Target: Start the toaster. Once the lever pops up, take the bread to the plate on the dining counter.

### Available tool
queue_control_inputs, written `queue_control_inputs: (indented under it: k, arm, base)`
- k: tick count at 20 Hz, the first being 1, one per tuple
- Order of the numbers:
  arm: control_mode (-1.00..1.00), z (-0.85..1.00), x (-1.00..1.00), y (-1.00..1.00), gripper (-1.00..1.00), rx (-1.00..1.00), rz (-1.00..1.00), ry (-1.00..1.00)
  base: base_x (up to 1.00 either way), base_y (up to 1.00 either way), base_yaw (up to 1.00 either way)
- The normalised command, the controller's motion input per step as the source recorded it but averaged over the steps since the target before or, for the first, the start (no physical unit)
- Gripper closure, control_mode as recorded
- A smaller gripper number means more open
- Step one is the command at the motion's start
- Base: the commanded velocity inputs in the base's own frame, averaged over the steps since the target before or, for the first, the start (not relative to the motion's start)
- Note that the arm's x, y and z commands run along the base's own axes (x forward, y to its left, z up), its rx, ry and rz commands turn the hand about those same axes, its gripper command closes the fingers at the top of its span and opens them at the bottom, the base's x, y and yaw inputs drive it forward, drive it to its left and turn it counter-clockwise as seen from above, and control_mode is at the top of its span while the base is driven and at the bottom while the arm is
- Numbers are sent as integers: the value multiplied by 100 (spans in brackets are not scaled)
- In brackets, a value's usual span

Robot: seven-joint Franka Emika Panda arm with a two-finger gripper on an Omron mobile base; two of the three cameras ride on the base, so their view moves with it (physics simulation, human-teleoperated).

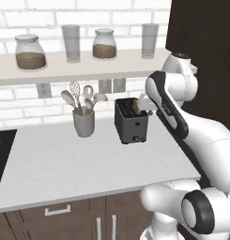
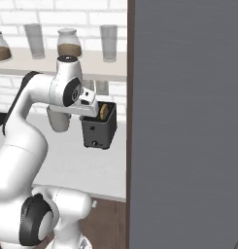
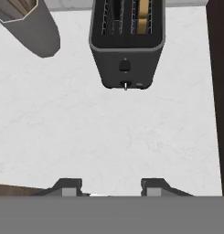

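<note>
The dark boxy toaster (image 1: 131,123) (image 2: 97,130) (image 3: 126,50) stands on the wall counter near its right end. A tan bread (image 3: 143,17) (image 1: 136,107) (image 2: 104,111) slice sits in its right slot; the left slot is empty. A small lever (image 3: 125,65) and a knob (image 3: 125,84) show on the toaster's front. My gripper (image 3: 111,186) hangs open above the counter just in front of the toaster, with nothing between its fingertips (image 3: 70,185). The hand is level with the toaster's top in both base views. The plate and the dining counter are out of view.
A grey utensil crock (image 1: 83,123) (image 3: 29,25) stands left of the toaster. Above is a shelf (image 1: 65,70) with jars and glasses. A dark tall cabinet (image 1: 205,47) (image 2: 188,121) bounds the counter's right end. A black cooktop (image 1: 1,154) lies at far left.
</note>
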Motion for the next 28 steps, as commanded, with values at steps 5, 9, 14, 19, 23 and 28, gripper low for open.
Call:
queue_control_inputs:
  k: [5, 9, 14, 19, 23, 28]
  arm:
    - [-100, 0, -2, 11, 100, 0, 0, 0]
    - [-100, 0, -1, 37, 100, -4, 6, 0]
    - [-100, 0, -11, 28, 100, -5, 10, -4]
    - [-100, -23, 3, 1, 100, -4, 1, -8]
    - [-100, -18, 36, -16, 100, -9, 0, -11]
    - [-100, -11, 45, -3, 100, -8, 0, -6]
  base:
    - [0, 0, 0]
    - [0, 0, 0]
    - [0, 0, 0]
    - [0, 0, 0]
    - [0, 0, 0]
    - [0, 0, 0]
